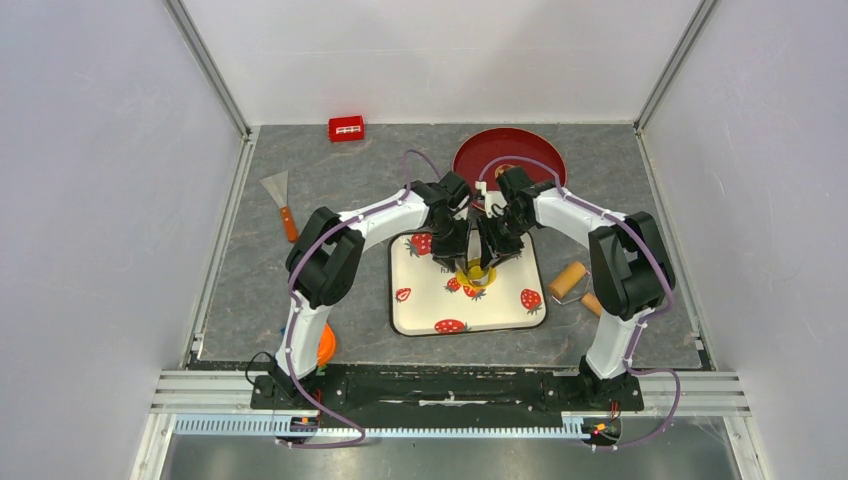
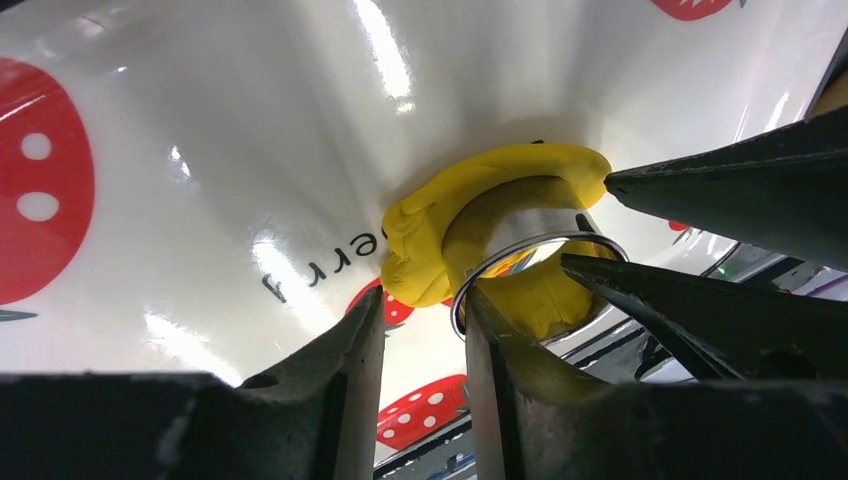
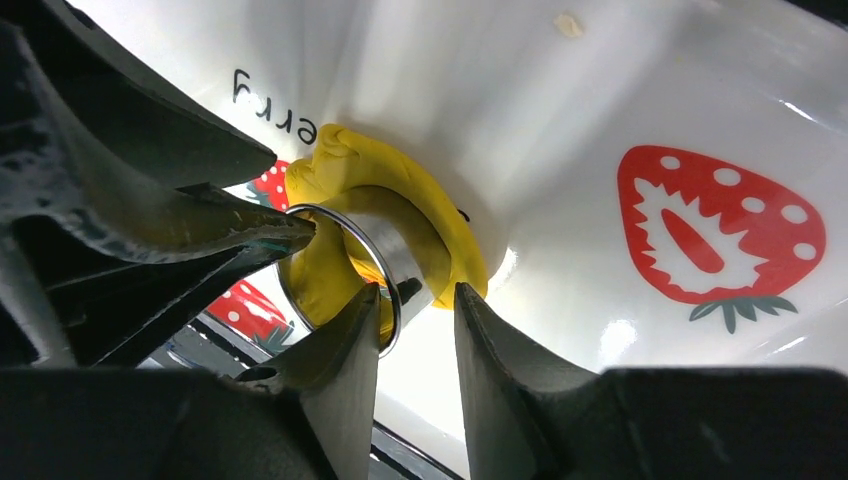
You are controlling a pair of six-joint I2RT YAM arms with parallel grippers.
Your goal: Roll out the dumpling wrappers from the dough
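On mat | dough around ring cutter | at left claw tips

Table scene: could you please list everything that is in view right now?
mat: one, white with red strawberries, centre
dough: one, yellow, on mat around ring
ring: one, metal, in dough
plate: one, red, far side
box: one, red, far left
scraper: one, orange handle, left
roller: one, tan, right of mat
orange object: one, by left arm's base
left gripper: one, black, open at ring
right gripper: one, black, open at ring
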